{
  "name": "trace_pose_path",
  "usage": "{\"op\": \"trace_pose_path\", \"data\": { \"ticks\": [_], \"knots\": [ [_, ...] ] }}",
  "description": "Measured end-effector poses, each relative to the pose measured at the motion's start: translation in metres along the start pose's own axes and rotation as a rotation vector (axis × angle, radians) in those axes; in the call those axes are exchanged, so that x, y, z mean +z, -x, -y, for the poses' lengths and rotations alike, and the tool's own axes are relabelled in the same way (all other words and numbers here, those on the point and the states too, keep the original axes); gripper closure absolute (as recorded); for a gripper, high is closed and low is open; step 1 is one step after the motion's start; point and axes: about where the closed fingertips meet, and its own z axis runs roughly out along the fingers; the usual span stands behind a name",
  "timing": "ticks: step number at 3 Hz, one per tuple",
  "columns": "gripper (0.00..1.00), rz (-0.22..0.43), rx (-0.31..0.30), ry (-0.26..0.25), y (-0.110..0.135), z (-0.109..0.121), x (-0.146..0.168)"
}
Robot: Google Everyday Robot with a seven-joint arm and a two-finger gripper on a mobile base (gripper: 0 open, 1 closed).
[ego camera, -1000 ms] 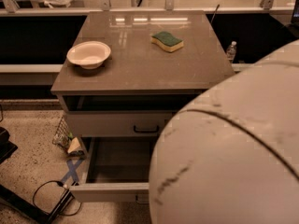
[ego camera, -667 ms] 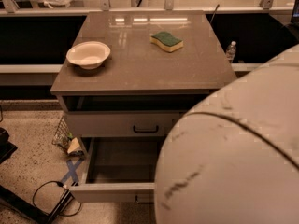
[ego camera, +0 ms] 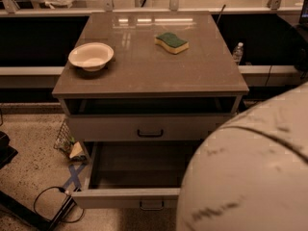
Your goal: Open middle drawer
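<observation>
The gripper is out of view, so I cannot tell how its jaws stand. A white arm (ego camera: 250, 177) fills the lower right, covering the right end of the middle drawer (ego camera: 120, 197). That drawer is pulled far out beneath the top drawer (ego camera: 106, 127). A bowl (ego camera: 91, 56) and a sponge (ego camera: 172, 42) sit well apart on the surface (ego camera: 144, 76).

The white arm casing (ego camera: 250, 177) hides the middle drawer's (ego camera: 125, 197) right end and, perhaps, the gripper's jaws.
</observation>
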Motion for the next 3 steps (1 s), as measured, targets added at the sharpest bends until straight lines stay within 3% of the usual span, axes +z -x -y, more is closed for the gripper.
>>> {"op": "trace_pose_path", "data": {
  "ticks": [1,2,3],
  "knots": [
    [0.10,0.027,-0.011,-0.005,0.004,0.032,-0.002],
    [0.33,0.054,0.019,0.034,0.005,0.059,0.008],
    [0.56,0.094,0.025,0.093,0.005,0.070,0.041]
  ]
}}
